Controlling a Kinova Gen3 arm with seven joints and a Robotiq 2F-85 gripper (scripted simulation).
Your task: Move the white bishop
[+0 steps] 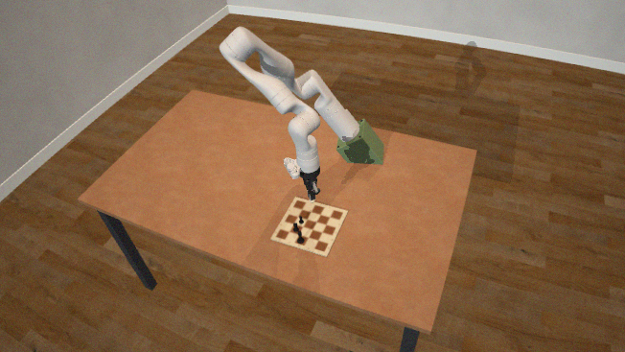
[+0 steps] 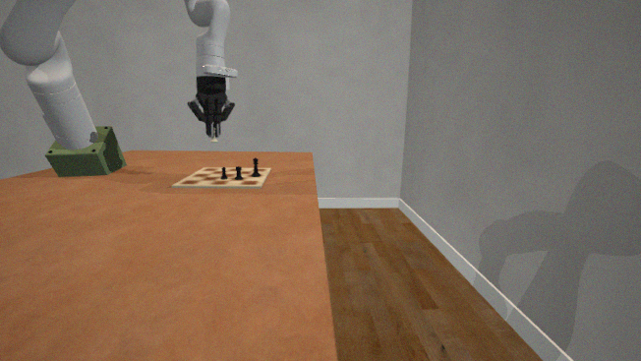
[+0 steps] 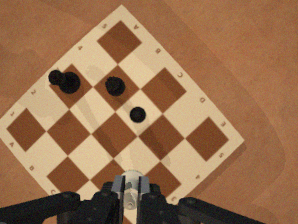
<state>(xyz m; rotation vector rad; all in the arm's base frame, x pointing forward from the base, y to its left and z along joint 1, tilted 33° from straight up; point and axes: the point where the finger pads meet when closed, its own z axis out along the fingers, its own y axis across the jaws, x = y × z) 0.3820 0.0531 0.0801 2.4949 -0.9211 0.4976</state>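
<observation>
A small chessboard (image 1: 310,225) lies on the brown table; it also shows in the exterior view (image 2: 222,177) and in the wrist view (image 3: 123,112). My gripper (image 2: 212,133) is shut on the white bishop (image 3: 132,189) and holds it well above the board's far edge; the bishop's pale base peeks out below the fingertips (image 2: 213,140). In the top view the gripper (image 1: 312,196) hangs over the board's far left part. Three black pieces stand upright on the board: a tall one (image 2: 256,167) and two shorter ones (image 2: 238,172), (image 2: 224,173).
The arm's green base block (image 1: 360,144) sits on the table behind the board. The board lies near the table's front edge in the top view. Wooden floor and grey walls surround the table.
</observation>
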